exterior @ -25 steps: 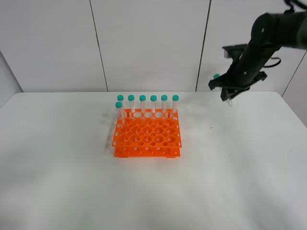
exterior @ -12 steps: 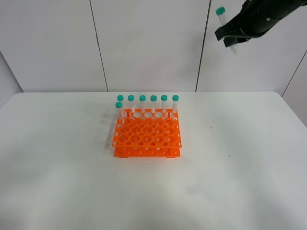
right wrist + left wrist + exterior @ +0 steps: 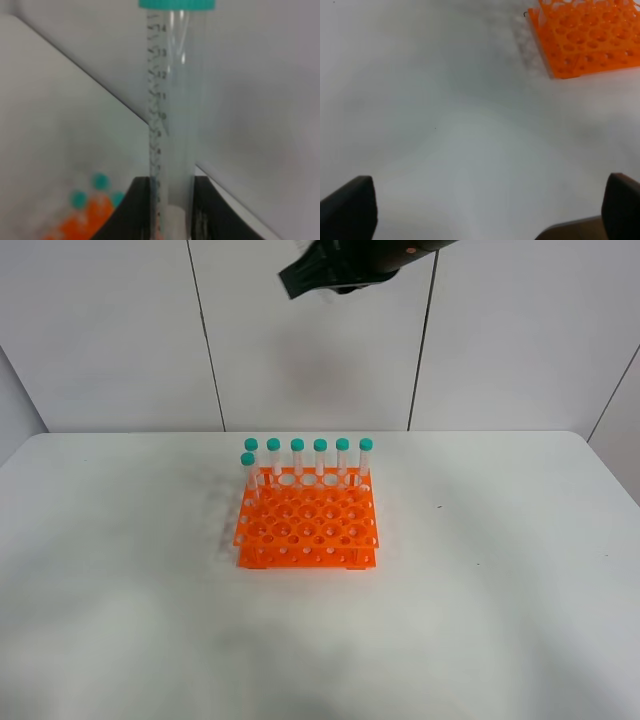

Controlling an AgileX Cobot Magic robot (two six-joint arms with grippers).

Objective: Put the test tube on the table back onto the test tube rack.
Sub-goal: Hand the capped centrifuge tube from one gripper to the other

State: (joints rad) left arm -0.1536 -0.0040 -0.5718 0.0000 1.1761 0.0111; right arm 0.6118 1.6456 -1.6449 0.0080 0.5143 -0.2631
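Clenched around the slim, clear, teal-capped test tube (image 3: 172, 115), the right gripper (image 3: 172, 205) has swung leftward to hang high above the bright orange holed plastic rack (image 3: 305, 530), so lowering likely follows; the left gripper (image 3: 485, 205) gapes, empty.

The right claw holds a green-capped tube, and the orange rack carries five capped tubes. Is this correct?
Not five: the exterior high view shows seven capped tubes in the test tube rack, six in the back row and one in front. The right claw does hold a green-capped test tube.
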